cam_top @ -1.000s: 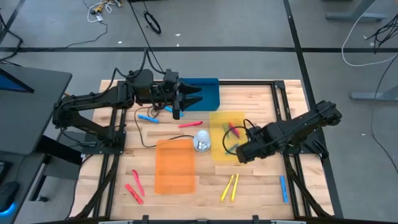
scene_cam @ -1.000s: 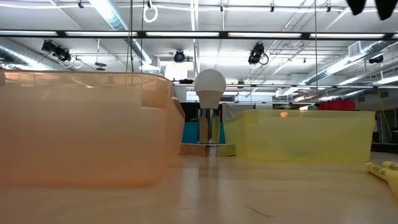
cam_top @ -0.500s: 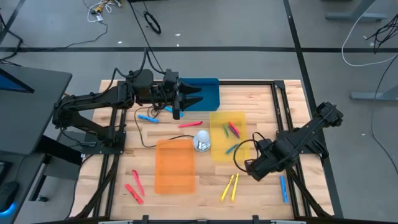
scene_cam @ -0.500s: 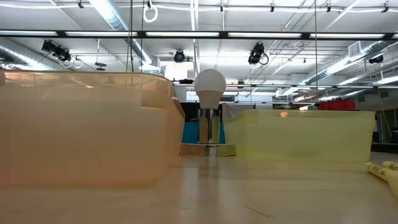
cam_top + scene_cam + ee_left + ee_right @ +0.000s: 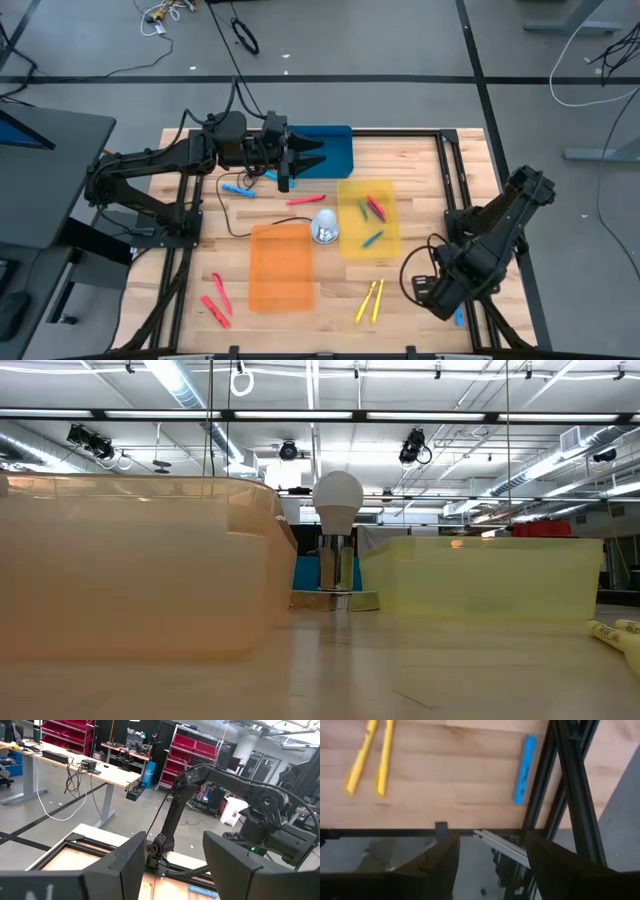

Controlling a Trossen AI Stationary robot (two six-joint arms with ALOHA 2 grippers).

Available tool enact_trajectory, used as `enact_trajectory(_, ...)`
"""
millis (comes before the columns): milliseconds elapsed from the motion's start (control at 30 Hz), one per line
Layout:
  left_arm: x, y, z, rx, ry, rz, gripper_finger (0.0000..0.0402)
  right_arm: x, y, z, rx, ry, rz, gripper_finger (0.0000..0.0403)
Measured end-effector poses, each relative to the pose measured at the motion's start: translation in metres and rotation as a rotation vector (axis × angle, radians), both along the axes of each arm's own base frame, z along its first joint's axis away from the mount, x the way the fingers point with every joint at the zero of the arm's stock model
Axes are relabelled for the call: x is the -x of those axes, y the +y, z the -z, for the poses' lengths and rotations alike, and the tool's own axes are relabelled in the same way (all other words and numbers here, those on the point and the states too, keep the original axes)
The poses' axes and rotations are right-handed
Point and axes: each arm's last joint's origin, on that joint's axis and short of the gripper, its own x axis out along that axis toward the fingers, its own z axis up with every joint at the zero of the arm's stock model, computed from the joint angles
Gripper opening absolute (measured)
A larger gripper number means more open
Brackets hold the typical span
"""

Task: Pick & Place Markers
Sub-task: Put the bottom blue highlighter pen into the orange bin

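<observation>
Three markers [image 5: 372,215] lie in my yellow tray [image 5: 388,245] at centre; the rest wait on the bench [image 5: 420,165] (among them two yellow, one blue at lower right). My right end effector [image 5: 440,294], fingers apart and empty, hovers there; left end effector [image 5: 284,163], apart, at upper left

The right gripper [image 5: 432,291] has swung away from the yellow tray [image 5: 388,243] to the table's near right corner, beside the blue marker [image 5: 458,317]
</observation>
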Motion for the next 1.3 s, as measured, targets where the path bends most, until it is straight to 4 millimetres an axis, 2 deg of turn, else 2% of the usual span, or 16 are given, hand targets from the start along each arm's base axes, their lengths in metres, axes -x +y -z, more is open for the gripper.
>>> enact_trajectory(367, 0.000, 0.000, 0.000, 0.000, 0.000, 0.000, 0.0202, 0.004, 0.004, 0.000, -0.027, 0.034, 0.009, 0.0229)
enact_trajectory(467, 0.000, 0.000, 0.000, 0.000, 0.000, 0.000, 0.0202, 0.004, 0.004, 0.006, -0.017, 0.044, 0.014, 0.0229)
enact_trajectory(933, 0.000, 0.000, 0.000, -0.001, 0.005, -0.001, 0.0202, 0.004, 0.001, 0.076, -0.017, 0.162, -0.013, 0.0229)
enact_trajectory(1300, 0.000, 0.000, 0.001, 0.000, 0.013, -0.001, 0.0202, 0.018, -0.011, 0.129, -0.018, 0.272, -0.054, 0.0229)
